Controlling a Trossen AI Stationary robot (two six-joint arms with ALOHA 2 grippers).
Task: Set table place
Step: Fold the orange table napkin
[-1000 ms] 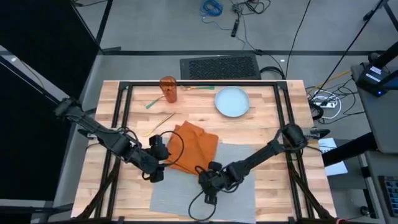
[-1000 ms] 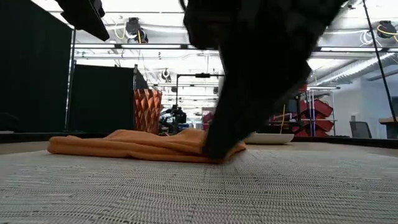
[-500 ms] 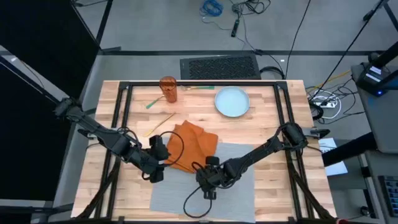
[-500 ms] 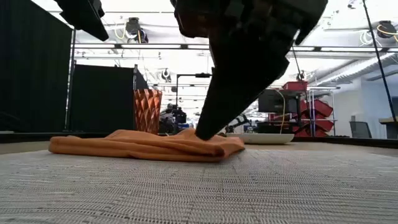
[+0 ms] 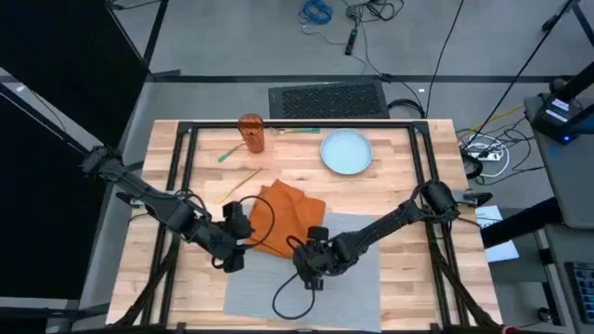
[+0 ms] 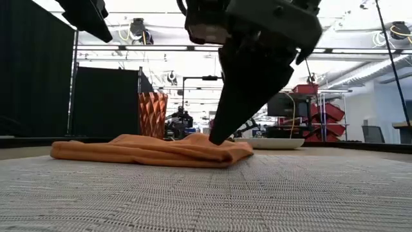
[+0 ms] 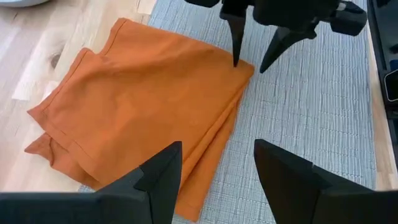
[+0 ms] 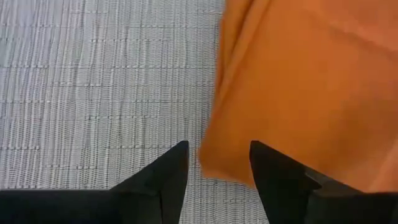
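A folded orange napkin (image 5: pixel 283 218) lies with its near corner and most of the rest on the grey placemat (image 5: pixel 316 278) and its far part on the wooden table (image 5: pixel 408 186). My right gripper (image 8: pixel 214 149) is open and points down at that corner (image 8: pixel 217 163), which lies between its fingers. My left gripper (image 7: pixel 217 149) is open at the napkin's left side (image 5: pixel 246 225), with nothing between its fingers. A pale plate (image 5: pixel 346 151) and an orange cup (image 5: pixel 251 133) stand at the far side. My right gripper comes from above at the napkin's corner on the placemat (image 7: pixel 244 67). One fingertip (image 7: pixel 236 57) stands over the cloth and the other over the mat. I cannot tell whether either touches.
Two thin utensils (image 5: pixel 239 181) lie on the wood between the cup and the napkin. A black frame (image 5: pixel 186 186) runs around the tabletop. Bare placemat (image 7: pixel 323 112) shows to the right of and nearer than the napkin.
My right gripper has gone from over the bare placemat toward the table's far edge, up to the napkin's corner. The napkin has stayed where it was.
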